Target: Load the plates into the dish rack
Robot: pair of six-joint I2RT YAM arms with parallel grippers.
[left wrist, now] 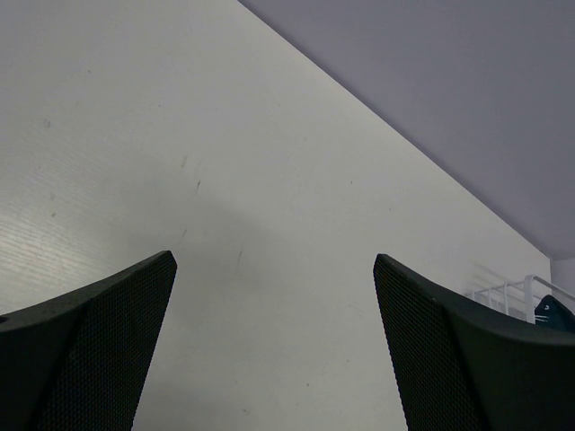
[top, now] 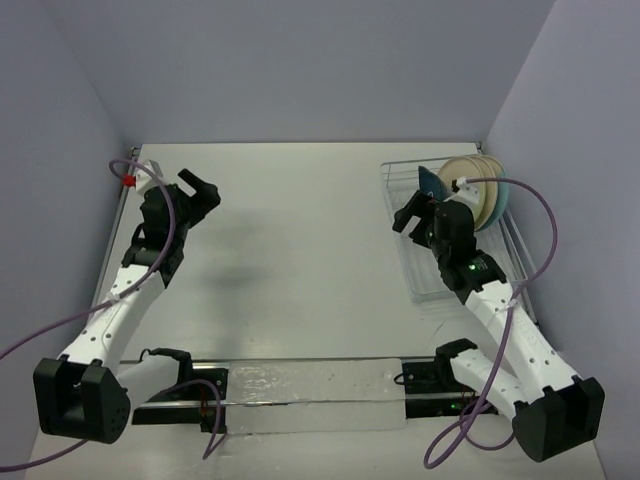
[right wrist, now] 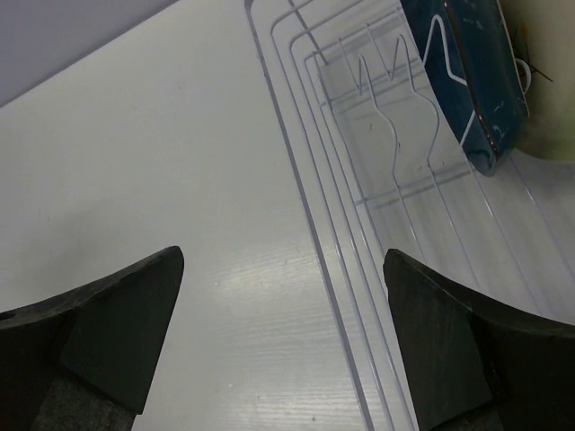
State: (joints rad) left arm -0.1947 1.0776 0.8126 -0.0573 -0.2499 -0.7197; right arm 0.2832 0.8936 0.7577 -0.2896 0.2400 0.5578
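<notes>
Beside the dish rack (top: 422, 278) my right gripper (top: 410, 218) gapes empty; far off, my left gripper (top: 200, 188) likewise. The plates (top: 482, 195) look slick and brittle, so I'd pinch rims.

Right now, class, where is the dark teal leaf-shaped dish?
In the top view the teal leaf-shaped dish stands on edge in the dish rack at the table's far right, beside the round plates and just beyond the open right gripper.

Teal leaf dish (top: 431, 183); cream plates (top: 470, 176), one light-blue rimmed; white wire rack (top: 422, 278).
</notes>
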